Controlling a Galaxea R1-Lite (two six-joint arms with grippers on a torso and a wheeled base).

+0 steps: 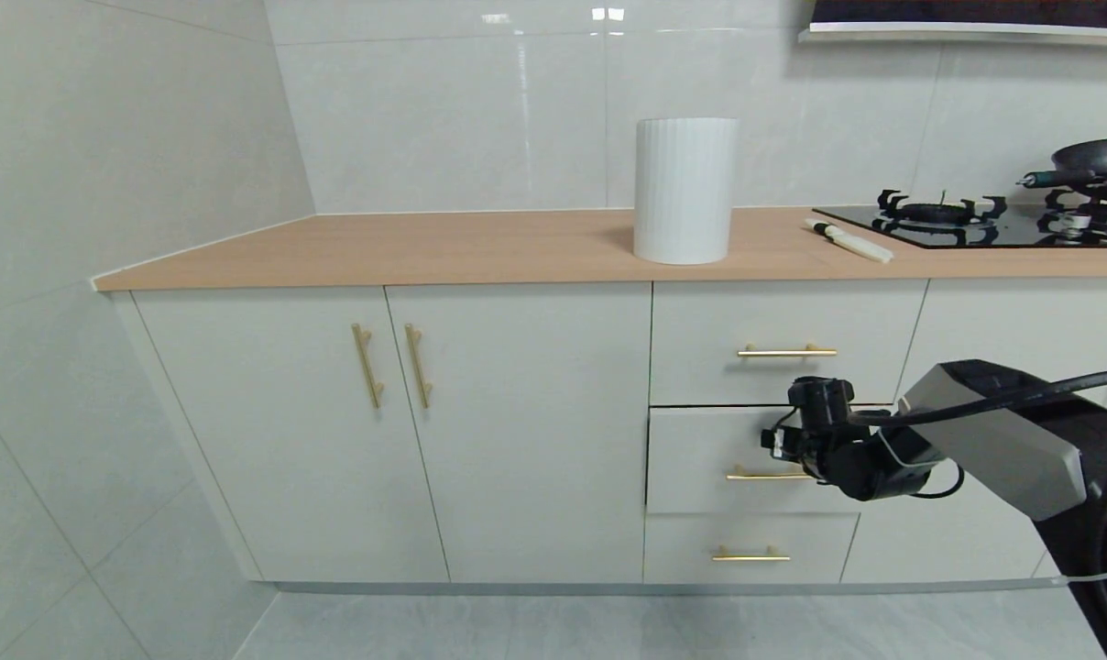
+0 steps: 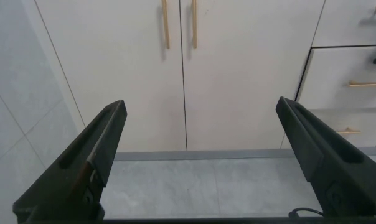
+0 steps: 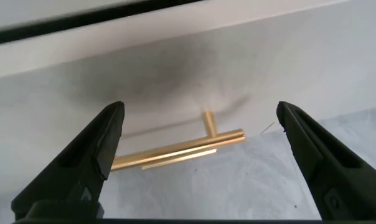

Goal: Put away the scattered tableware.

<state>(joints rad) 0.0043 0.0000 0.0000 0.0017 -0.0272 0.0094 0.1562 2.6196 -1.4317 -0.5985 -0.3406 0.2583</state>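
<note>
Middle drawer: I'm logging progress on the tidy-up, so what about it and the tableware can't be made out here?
Inside of the middle drawer: head view, hidden behind its own front.
Right claw against the handle: touching or apart is unclear in the right wrist view.
Utensil on the counter: head view, too small to identify.
Pan: head view, cut off by the right edge.

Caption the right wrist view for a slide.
Open right gripper lined up on the gold drawer handle.
</note>
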